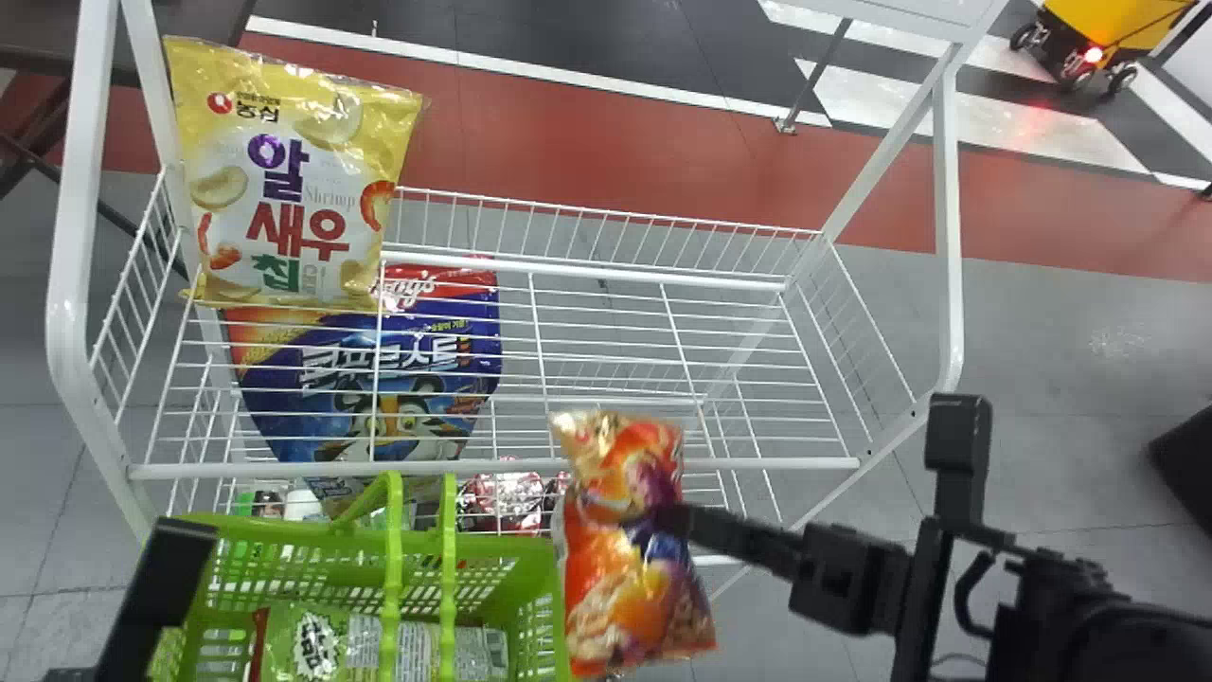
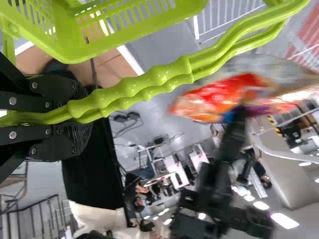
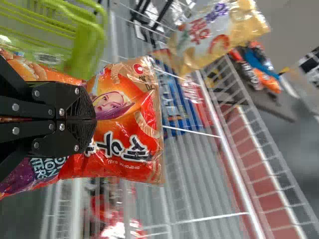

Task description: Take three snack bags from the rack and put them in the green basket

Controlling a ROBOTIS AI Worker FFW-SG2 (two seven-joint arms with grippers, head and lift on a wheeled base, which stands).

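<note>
My right gripper (image 1: 674, 521) holds an orange-red snack bag (image 1: 636, 597) just right of the green basket (image 1: 559, 606), in front of the rack (image 1: 492, 466). In the right wrist view, the right gripper (image 3: 93, 119) is shut on the middle of that bag (image 3: 132, 149). At the basket's left is my left gripper (image 1: 166, 578); the left wrist view has this gripper (image 2: 79, 117) shut on the green handles (image 2: 134, 92). A green snack bag (image 1: 369, 644) lies in the basket. On the rack's upper level, a yellow snack bag (image 1: 294, 189) leans at the left end.
A blue bag (image 1: 379, 379) and red-and-white packs (image 1: 507, 497) are on the rack's lower level. White frame posts (image 1: 80, 237) rise at both rack ends. A yellow wheeled machine (image 1: 1108, 28) stands on the floor behind, at the far right.
</note>
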